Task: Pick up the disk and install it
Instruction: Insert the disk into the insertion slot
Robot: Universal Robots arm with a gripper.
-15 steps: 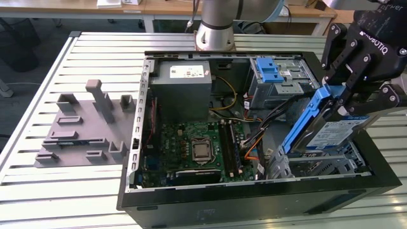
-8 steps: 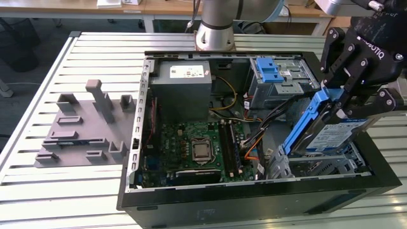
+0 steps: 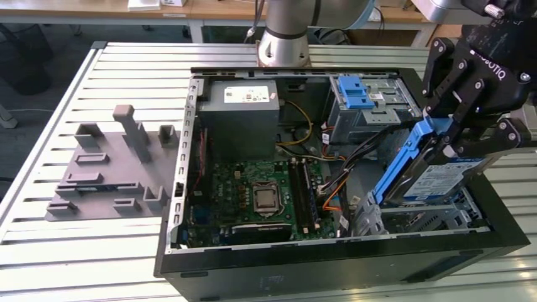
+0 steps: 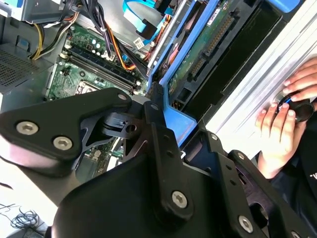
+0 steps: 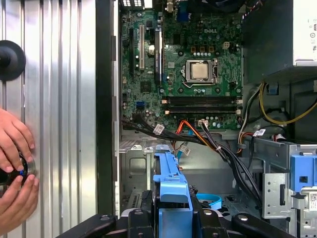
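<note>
Exterior view: I note the hand point(image 3: 453, 135) clamped on the disk point(image 3: 428, 173), held tilted (blue rails visible) above the drive bay point(image 3: 419, 220) inside the open computer case point(image 3: 336, 264) on the tabletop point(image 3: 84, 251).

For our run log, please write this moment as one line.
tool: shut on disk | disk: tilted, held over drive cage at the exterior view's right, not seated | computer case: open
</note>
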